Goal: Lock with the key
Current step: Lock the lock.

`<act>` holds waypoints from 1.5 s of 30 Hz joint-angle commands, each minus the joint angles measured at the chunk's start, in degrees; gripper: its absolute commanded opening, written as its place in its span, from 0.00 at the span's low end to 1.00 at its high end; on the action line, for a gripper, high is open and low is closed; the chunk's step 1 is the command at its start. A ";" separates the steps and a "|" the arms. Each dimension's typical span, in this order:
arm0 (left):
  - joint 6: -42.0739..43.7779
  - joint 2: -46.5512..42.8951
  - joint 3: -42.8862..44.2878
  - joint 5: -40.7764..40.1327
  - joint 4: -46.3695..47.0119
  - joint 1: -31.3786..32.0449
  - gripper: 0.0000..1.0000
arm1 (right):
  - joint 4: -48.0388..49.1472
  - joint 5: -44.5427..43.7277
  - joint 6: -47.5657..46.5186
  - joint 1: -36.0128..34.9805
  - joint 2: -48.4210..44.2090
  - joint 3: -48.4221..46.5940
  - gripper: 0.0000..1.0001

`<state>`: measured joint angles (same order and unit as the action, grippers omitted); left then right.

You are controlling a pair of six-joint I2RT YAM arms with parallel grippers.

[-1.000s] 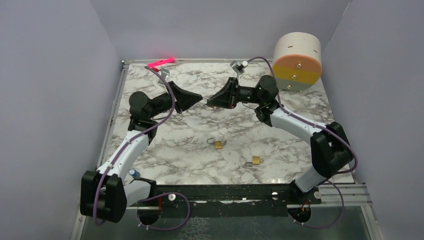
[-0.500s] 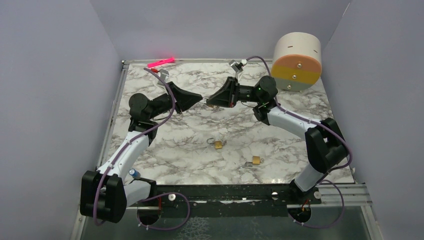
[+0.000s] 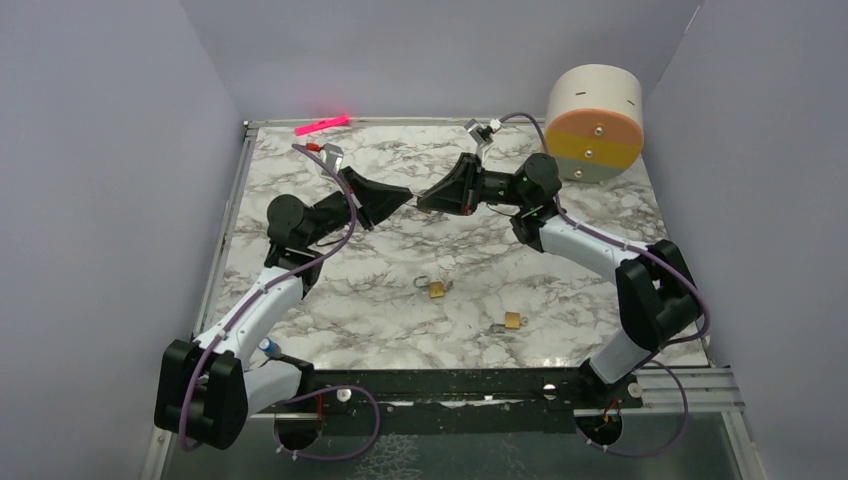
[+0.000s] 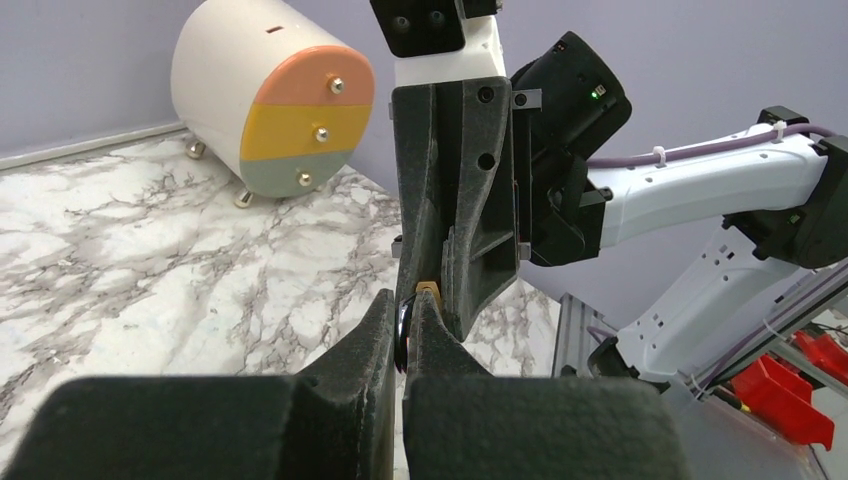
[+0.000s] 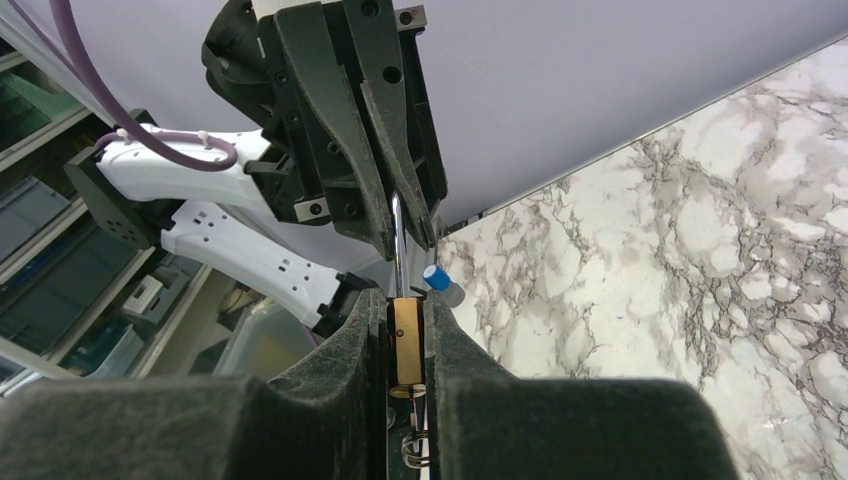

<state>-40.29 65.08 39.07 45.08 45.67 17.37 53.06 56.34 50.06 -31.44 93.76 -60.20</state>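
**Fig.** Two arms meet tip to tip in the air above the rear-centre of the marble table (image 3: pixel 330 300).

**(a)** L gripper (image 4: pixel 402 300): jaws pressed together on the held padlock's shackle. The shackle shows edge-on as a thin silver shaft sticking out past the fingertips toward the R arm.

**(b)** R gripper (image 5: pixel 404 302): jaws nearly together, clamped on the flat sides of the held padlock (image 5: pixel 405 345). This small brass body lies lengthwise btwn the pads, w/ one end facing the L gripper. The key's ring shows at its other end, deep btwn the R fingers and partly hidden.

**(c)** Shackle and brass body are in line. The shackle meets the end face of the brass body; how far it goes in can't be told. Both are well clear of the table.

**(d)** Two more brass locks lie on the table, apart from each other. The centre padlock (image 3: pixel 435 289) has its silver shackle visible. The near padlock (image 3: pixel 512 321) lies closer to the arm bases, toward the R side.

**(e)** Rear R corner: drum (image 3: pixel 594 122) on its side. It is cream, w/ a round face banded peach, yellow and grey-green.

**(f)** Rear L edge: pink object (image 3: pixel 322 124), too small to identify.
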 commanded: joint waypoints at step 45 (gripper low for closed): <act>-0.65 -5.38 1.53 9.08 -1.46 -8.71 0.00 | 1.71 -1.30 -3.49 3.32 -5.07 5.13 0.01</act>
<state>-41.87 62.08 38.70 54.15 43.42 12.16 54.59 55.77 46.87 -32.32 91.26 -56.71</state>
